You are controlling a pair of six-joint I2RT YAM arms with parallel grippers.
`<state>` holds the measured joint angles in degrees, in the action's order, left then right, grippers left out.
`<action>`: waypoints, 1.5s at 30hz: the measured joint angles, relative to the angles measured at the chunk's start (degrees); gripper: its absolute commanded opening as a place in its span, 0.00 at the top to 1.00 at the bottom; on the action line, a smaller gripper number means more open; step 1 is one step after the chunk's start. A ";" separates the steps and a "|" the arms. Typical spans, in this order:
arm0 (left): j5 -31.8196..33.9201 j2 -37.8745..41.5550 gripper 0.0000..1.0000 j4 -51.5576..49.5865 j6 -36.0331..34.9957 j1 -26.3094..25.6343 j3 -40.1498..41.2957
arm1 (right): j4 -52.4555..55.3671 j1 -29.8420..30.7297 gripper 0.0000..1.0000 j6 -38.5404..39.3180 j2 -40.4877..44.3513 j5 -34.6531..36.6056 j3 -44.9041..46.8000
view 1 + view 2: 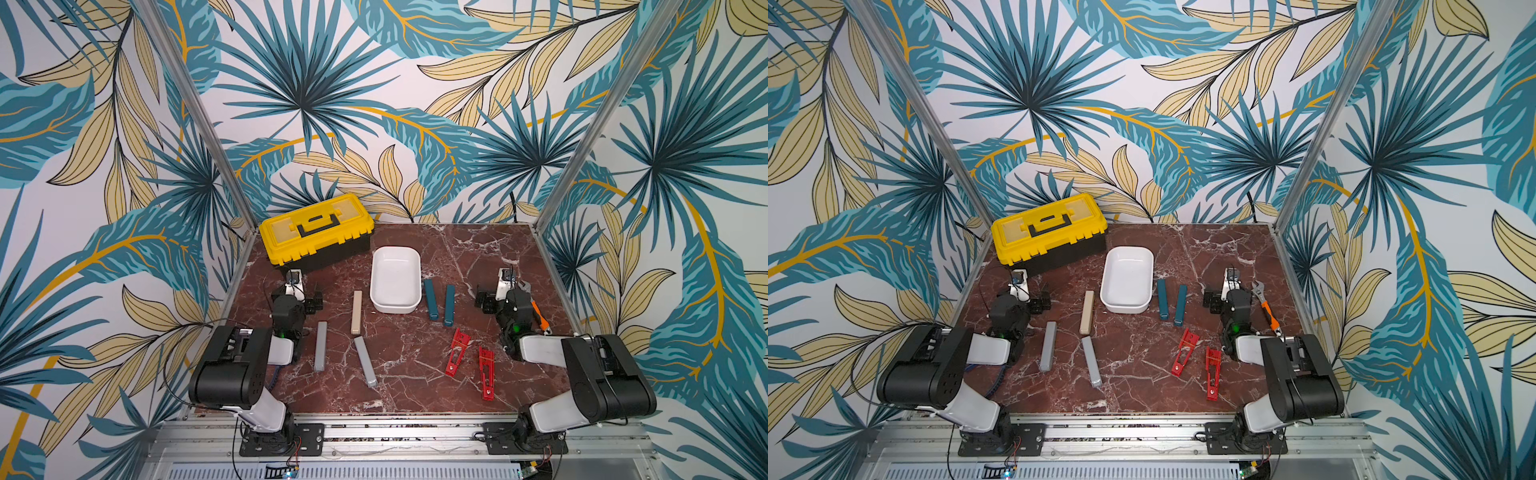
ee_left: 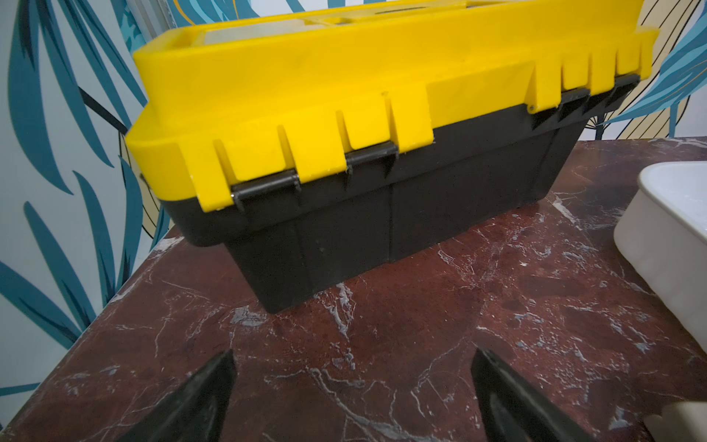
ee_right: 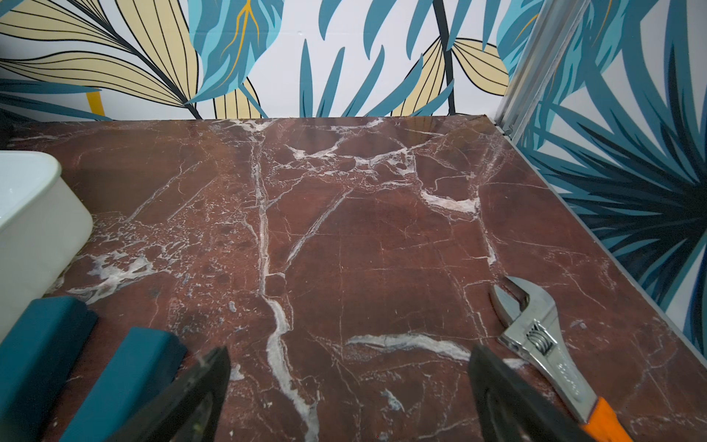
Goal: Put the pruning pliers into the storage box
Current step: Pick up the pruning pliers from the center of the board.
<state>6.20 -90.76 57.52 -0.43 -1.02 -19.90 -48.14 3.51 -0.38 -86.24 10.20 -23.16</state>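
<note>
1. My left gripper (image 2: 352, 367) and right gripper (image 3: 350, 363) gape wide, holding nothing.
2. Seven loose pieces lie on the table outside the box (image 1: 395, 309): two teal pieces (image 1: 431, 299) (image 1: 449, 305) just right of it, a beige piece (image 1: 356, 312) to its left, two grey pieces (image 1: 320, 346) (image 1: 365, 361) and two red pieces (image 1: 457, 352) (image 1: 486, 373) nearer me. There is one toolbox (image 1: 316, 232) and one wrench (image 1: 1266, 307).
3. The table (image 1: 457, 257) is red marble, and the walls (image 1: 374, 104) are leaf-printed.

Glossy plastic storage box (image 1: 395, 306) on marble-look tabletop (image 1: 478, 257).
</note>
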 measured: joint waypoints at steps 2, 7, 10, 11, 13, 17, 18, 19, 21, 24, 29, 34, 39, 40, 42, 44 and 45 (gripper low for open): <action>0.00 0.00 0.00 0.02 0.00 0.00 0.00 | -0.02 0.00 0.00 0.11 0.00 -0.31 0.00; 0.55 2.27 0.00 -1.60 0.09 0.00 0.02 | 0.81 0.00 0.00 1.14 0.90 -2.36 0.00; 1.77 6.67 0.00 -4.31 0.44 0.00 -0.11 | 3.17 0.00 0.01 1.29 2.75 -2.60 -0.57; 2.23 7.98 0.00 -5.73 0.55 0.00 -0.42 | 4.13 0.00 0.01 1.29 3.39 -2.60 -1.01; 3.61 10.49 0.00 -10.32 1.18 -0.04 -2.38 | 6.38 0.00 0.01 1.29 4.87 -2.51 -1.99; 5.73 13.05 0.01 -25.00 5.09 -0.07 -12.09 | 14.88 0.00 0.00 1.20 8.66 -1.22 -5.68; 5.62 13.07 0.05 -29.11 6.58 -0.07 -15.26 | 17.64 0.00 0.01 1.01 9.49 -0.83 -7.04; 5.11 12.94 0.08 -32.70 7.96 -0.07 -18.18 | 20.02 0.00 0.00 0.79 10.19 -0.57 -8.33; 3.04 12.22 0.09 -40.13 11.23 -0.17 -24.20 | 25.22 0.00 0.01 -0.24 11.63 -0.28 -11.13; -0.96 10.05 0.13 -48.54 15.96 -1.01 -31.19 | 31.95 0.02 0.00 -2.54 13.57 -0.59 -14.29; -6.29 5.64 0.17 -58.45 21.35 -4.85 -37.81 | 41.88 0.07 0.01 -6.93 16.13 -1.81 -17.59; -8.85 1.25 0.18 -65.22 23.91 -9.55 -43.69 | 49.96 0.74 0.00 -11.76 17.03 -4.61 -20.59; -10.86 -2.27 0.21 -68.13 25.77 -11.78 -47.21 | 55.04 4.31 0.01 -16.00 15.41 -7.37 -23.80; -11.32 -3.06 0.21 -68.83 26.08 -12.13 -47.89 | 55.80 5.29 0.01 -16.74 14.60 -7.87 -24.50; -11.80 -4.61 0.21 -70.20 26.82 -12.72 -49.18 | 57.53 6.91 0.00 -18.12 12.46 -8.59 -26.14; -12.44 -6.05 0.21 -72.65 27.10 -13.77 -50.99 | 59.60 8.22 0.00 -19.80 9.07 -9.22 -28.55; -12.68 -6.54 0.21 -73.75 27.19 -14.38 -51.84 | 60.30 8.59 0.01 -20.57 7.43 -9.49 -29.55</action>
<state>-6.48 -97.30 -16.23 26.76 -15.40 -71.75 12.16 12.10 -20.95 -78.81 0.71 -52.71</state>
